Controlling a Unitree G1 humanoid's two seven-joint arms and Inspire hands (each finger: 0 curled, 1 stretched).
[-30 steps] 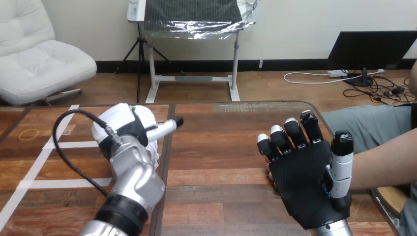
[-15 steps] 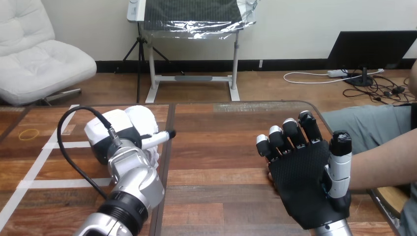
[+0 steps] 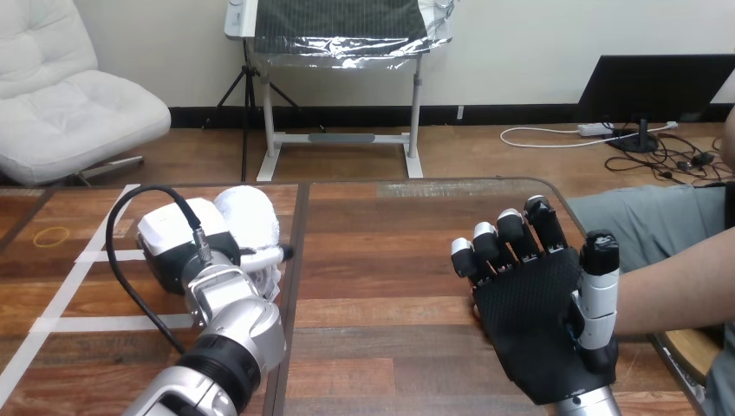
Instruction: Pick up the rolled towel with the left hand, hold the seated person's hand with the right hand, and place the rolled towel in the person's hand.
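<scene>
One shift: the left hand (image 3: 178,247) has drawn back over the rolled towel (image 3: 247,212), which is still on the desk (image 3: 390,260). I cannot tell its grip, so pickup seems unfinished. The right hand (image 3: 533,329) stays spread beside the person's hand (image 3: 476,305).

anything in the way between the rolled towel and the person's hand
Nothing lies on the table between them: bare wood runs from the rolled towel, at the left hand, across to the right. The right hand stands open in front of the person's hand and hides most of it.
</scene>
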